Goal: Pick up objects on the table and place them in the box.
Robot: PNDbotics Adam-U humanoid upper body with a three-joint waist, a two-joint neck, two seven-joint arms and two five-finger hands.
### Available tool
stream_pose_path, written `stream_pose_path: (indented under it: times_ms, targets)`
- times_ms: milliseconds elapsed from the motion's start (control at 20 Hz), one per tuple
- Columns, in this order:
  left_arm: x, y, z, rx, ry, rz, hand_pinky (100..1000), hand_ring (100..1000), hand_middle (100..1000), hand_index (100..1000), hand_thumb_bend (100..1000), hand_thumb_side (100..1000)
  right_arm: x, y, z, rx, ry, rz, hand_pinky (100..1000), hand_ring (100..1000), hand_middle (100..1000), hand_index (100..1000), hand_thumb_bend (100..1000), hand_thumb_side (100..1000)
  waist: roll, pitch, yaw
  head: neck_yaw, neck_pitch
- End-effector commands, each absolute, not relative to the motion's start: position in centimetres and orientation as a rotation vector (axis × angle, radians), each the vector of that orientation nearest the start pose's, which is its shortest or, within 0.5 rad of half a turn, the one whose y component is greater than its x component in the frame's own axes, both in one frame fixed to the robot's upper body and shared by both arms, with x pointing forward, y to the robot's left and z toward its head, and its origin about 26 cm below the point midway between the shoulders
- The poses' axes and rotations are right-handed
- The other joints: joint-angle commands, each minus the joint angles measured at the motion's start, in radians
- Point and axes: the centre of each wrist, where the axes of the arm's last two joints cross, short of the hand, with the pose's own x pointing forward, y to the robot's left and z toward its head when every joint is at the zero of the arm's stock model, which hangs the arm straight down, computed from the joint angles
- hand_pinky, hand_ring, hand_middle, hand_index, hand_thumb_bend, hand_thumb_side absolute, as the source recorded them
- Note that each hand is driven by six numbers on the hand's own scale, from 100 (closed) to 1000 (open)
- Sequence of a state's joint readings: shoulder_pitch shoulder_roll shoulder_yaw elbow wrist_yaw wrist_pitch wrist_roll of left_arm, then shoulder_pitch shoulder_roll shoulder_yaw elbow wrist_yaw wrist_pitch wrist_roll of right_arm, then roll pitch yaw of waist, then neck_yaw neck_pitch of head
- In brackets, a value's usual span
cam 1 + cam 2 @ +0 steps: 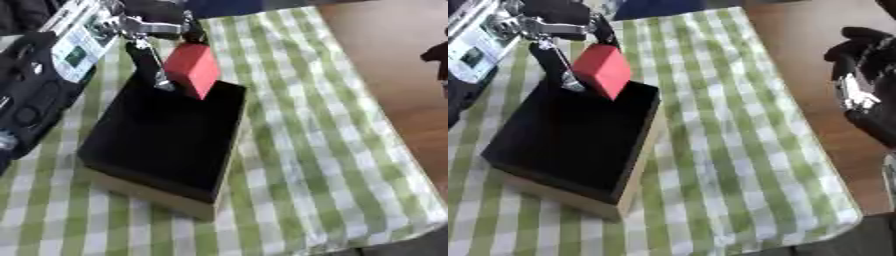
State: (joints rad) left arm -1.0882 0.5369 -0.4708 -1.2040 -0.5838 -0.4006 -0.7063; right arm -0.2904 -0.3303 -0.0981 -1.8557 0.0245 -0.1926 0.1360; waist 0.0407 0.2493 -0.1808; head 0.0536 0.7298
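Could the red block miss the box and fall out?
Maybe. The left hand holds the red block tilted over the far edge of the black box, not its middle, so on release it might catch the rim and tumble onto the checked cloth. The hand's fingers also hang close to that rim and might bump the box.

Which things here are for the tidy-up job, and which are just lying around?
For the job:
- red block, pinched in the left hand over the box's far edge
- black box with pale wooden sides

Just lying around:
- green checked tablecloth
- right hand, idle, off the cloth at the right edge
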Motion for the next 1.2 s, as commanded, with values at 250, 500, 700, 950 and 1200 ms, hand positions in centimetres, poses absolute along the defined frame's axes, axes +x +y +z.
stream_pose_path:
  times_ms: [250,500,700,950,1200]
  targets:
    - [44.5,20.2,28.3,-0.654,1.525,2.978,777,645,527,753,472,130,31.8,-29.9,18.2,-0.225,-2.311,0.497,844,706,626,823,100,386,-0.004,-0.014,0.007,-0.006,0.003]
    - [42.1,21.2,31.5,-0.685,1.591,2.875,779,642,519,747,467,134,31.8,-30.1,18.1,-0.233,-2.305,0.499,844,706,627,823,100,387,0.000,-0.020,0.015,-0.010,0.002]
    - [40.2,21.2,32.4,-0.660,1.599,2.838,779,643,520,747,468,136,31.8,-30.1,18.1,-0.238,-2.301,0.503,844,707,627,823,100,389,0.004,-0.024,0.023,-0.009,0.005]
    - [39.4,20.6,31.7,-0.598,1.585,2.848,778,640,519,745,468,133,31.8,-30.1,18.1,-0.236,-2.300,0.506,844,707,627,823,100,388,0.002,-0.027,0.026,-0.007,0.006]
    - [40.0,20.2,30.3,-0.563,1.549,2.889,778,643,525,750,473,132,31.8,-30.1,18.0,-0.234,-2.300,0.504,844,708,627,823,100,390,-0.001,-0.025,0.023,-0.007,0.005]
